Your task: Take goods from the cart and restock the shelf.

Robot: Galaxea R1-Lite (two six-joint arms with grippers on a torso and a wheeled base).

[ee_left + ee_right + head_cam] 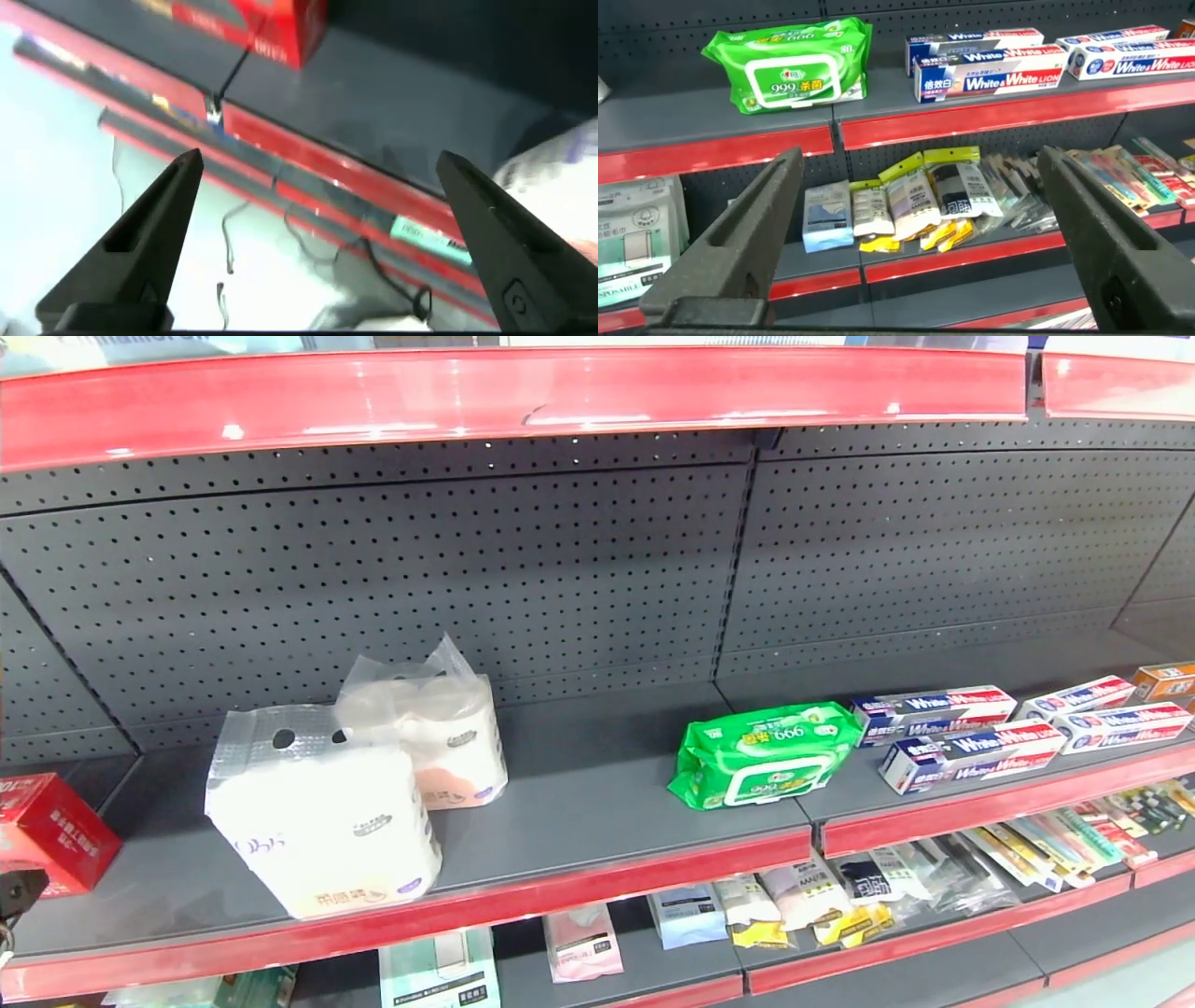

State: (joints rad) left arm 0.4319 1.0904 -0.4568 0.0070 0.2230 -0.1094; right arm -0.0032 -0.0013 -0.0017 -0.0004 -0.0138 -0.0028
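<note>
Grey shelf sat right ahead; left gripper & right gripper were spread wide w/ nothing held, right one nearer the green wipes

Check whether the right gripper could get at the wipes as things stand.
Probably yes: the right gripper is open and faces the shelf, and the wipes lie at its front edge with nothing before them.

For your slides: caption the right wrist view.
Right gripper, jaws open, before green wipes pack and toothpaste boxes on shelf.
</note>
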